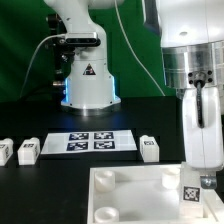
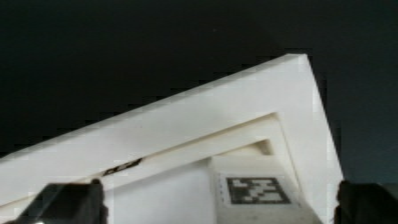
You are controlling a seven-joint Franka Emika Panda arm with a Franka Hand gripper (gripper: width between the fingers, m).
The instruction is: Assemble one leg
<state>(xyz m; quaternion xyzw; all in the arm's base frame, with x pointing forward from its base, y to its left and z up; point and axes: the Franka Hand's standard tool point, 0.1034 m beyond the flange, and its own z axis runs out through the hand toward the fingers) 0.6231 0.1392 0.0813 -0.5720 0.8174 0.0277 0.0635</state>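
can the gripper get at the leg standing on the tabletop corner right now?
Probably yes. The gripper hangs right above the leg on the tabletop, a finger on either side of it, nothing between. It does not grip it yet.

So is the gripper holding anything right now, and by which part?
Nothing, it seems: the gripper is open, and its fingers stand apart from the leg between them on both sides.

White legs (image 1: 28, 151) with black-and-white tags, black table (image 1: 150, 118)
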